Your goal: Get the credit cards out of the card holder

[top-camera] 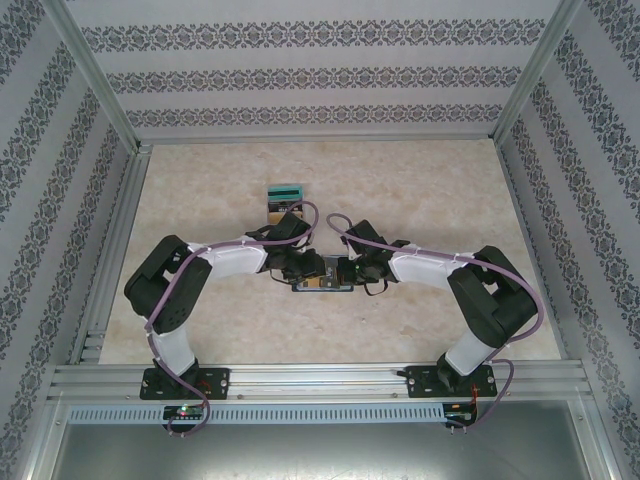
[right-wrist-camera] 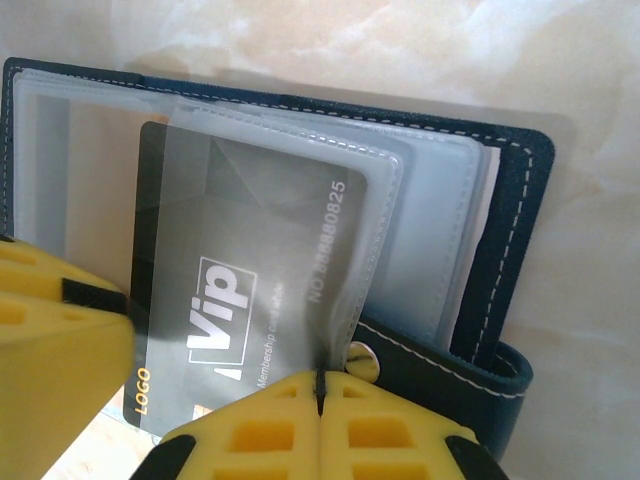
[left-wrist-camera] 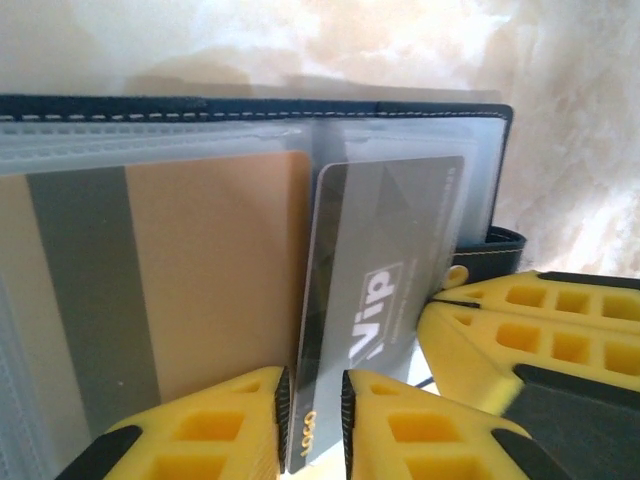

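The navy card holder (right-wrist-camera: 515, 220) lies open on the table between both arms (top-camera: 322, 288). A dark grey "Vip" credit card (right-wrist-camera: 250, 290) sticks partly out of a clear sleeve (right-wrist-camera: 390, 200). My right gripper (right-wrist-camera: 320, 385) is shut on that sleeve's edge, beside the snap button (right-wrist-camera: 362, 357). My left gripper (left-wrist-camera: 315, 420) has its pads a narrow gap apart, one on each side of the Vip card's (left-wrist-camera: 390, 250) protruding end, and the card runs slanted through the gap. A tan card with a grey stripe (left-wrist-camera: 215, 270) sits in the neighbouring sleeve.
Overlapping teal, black and tan cards lie just behind the left gripper (top-camera: 316, 270). The two grippers meet nose to nose, the right gripper (top-camera: 346, 272) close against the left. Patterned walls and metal rails fence the beige table (top-camera: 430, 200).
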Controlling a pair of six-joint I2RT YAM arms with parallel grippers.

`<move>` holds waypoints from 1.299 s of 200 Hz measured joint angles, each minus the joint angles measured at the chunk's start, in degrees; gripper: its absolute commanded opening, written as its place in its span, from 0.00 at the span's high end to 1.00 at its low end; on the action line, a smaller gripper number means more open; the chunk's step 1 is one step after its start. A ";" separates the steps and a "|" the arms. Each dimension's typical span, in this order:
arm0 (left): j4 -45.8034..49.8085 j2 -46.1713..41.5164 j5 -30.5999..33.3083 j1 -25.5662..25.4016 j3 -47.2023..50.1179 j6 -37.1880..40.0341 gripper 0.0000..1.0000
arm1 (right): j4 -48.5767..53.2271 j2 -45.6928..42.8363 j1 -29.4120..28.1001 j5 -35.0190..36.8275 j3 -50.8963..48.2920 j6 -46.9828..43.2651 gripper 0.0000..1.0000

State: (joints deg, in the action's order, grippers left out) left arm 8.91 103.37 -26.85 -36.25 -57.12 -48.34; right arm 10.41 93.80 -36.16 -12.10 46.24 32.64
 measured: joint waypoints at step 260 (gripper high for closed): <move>0.04 -3.58 0.26 2.99 2.95 0.15 0.77 | 0.02 0.02 0.00 0.00 0.02 0.00 0.92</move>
State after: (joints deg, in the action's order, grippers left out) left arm 8.95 99.79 -26.59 -33.26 -54.17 -48.18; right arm 10.44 93.82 -36.16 -12.10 46.26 32.64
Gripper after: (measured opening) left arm 0.164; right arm 0.081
